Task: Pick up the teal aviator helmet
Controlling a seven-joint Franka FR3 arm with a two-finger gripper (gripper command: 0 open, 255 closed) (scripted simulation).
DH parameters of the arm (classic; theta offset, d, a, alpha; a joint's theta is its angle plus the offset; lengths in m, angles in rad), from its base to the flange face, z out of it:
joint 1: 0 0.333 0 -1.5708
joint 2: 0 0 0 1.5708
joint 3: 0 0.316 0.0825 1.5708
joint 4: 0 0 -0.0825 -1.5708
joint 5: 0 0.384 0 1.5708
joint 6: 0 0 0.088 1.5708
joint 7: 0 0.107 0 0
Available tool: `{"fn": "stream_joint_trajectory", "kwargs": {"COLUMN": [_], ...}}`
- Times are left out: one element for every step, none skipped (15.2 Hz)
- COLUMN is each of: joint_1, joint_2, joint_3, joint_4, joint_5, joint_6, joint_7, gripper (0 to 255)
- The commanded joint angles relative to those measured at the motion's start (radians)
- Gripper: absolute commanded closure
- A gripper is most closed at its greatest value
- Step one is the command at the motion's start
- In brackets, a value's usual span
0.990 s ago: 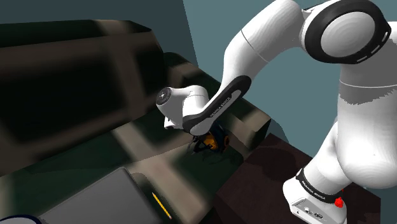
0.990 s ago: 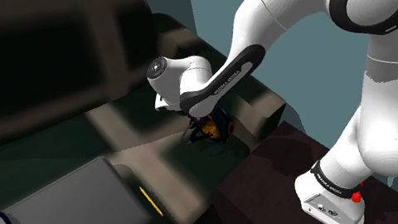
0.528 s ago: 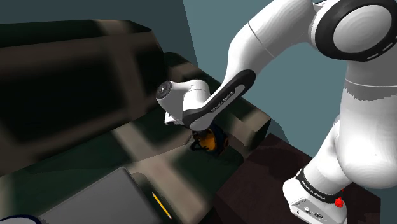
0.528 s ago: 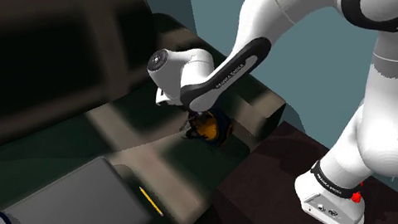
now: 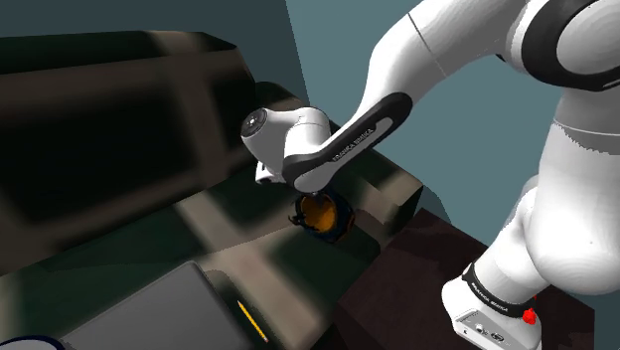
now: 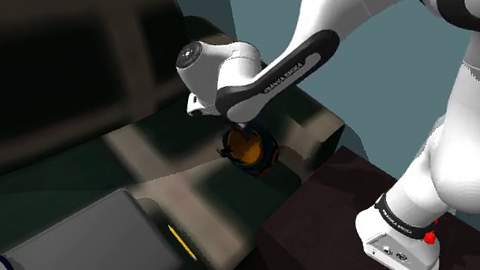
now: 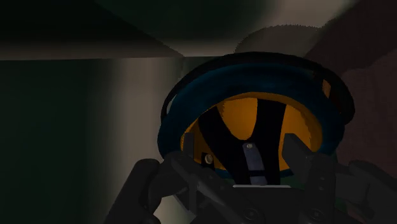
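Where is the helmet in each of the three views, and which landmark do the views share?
Shoulder view: helmet at the centre, under the arm, on the sofa seat.
Second exterior view: helmet just above the centre, under the arm.
Wrist view: helmet in front of the pincer, orange inside facing the camera.
Shared landmark: the sofa seat.

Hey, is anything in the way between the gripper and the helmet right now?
Nothing visible. The gripper is open by the helmet, which is dark blue outside and orange inside, with nothing wedged between its fingers and the rim. The helmet lies under the hand, on the sofa seat.
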Motion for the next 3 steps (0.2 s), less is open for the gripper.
{"fn": "stream_joint_trajectory", "kwargs": {"joint_1": [-0.002, -0.002, -0.002], "joint_2": [-0.021, -0.023, -0.023], "joint_3": [0.002, 0.002, 0.002], "joint_4": [0.001, 0.001, 0.001], "joint_5": [0.008, 0.008, 0.008], "joint_6": [-0.017, -0.018, -0.019], "joint_7": [-0.012, -0.013, -0.013], "gripper": [255, 255, 255]}}
